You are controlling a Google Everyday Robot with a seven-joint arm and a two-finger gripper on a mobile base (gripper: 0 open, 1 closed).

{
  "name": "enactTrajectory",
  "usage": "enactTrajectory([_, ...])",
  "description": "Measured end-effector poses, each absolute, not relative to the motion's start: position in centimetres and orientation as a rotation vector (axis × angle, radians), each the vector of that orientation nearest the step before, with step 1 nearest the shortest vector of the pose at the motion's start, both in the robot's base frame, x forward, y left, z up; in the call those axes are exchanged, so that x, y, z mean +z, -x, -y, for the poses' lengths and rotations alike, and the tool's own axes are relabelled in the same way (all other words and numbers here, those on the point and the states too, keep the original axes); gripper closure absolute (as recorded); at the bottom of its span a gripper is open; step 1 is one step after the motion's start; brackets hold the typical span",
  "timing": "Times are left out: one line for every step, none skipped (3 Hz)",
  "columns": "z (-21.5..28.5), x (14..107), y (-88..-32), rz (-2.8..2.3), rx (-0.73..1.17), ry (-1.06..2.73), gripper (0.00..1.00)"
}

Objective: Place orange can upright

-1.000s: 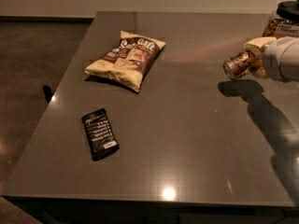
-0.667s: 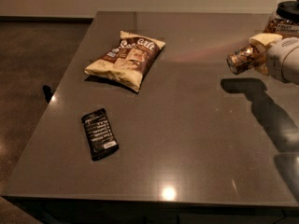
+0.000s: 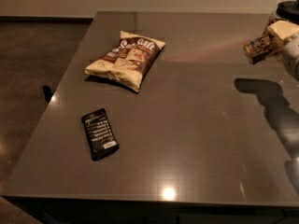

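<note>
Where the arm comes into view at the right edge, only its last pale, rounded part shows. The end effector point(image 3: 274, 40) hangs above the far right part of the surface point(image 3: 196, 139) and does not touch it. 1 cream-coloured finger point(image 3: 283, 29) lies over the orange can point(image 3: 258, 49). The end effector is clamped on this can, which is in the air with its shadow on the surface below it.

The can is a small slim cylinder with orange-brown print. Its long axis is not upright: it lies close to horizontal, a little tilted, and the free end points to the left and slightly down.

The surface is dark grey, smooth and glossy, with spots of light reflected in it. Behind the end effector stands a jar point(image 3: 286, 9) with a dark lid. Well apart, to the left, lie a crumpled yellow-brown chip bag point(image 3: 126, 57) and a flat black rectangular packet point(image 3: 99, 133).
</note>
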State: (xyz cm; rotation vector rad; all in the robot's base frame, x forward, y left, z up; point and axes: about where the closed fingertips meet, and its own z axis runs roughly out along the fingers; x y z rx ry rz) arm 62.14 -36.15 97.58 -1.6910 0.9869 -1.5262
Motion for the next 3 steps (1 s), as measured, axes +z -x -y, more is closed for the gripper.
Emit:
enactTrajectory([36.96,97.68,-62.31,-0.926,-1.636,1.721,1.0])
enactTrajectory([36.72,97.67,-62.62,-0.884,-1.692,1.755,1.0])
enactTrajectory([36.53,97.71,-62.62,-0.878,-1.691,1.756,1.0])
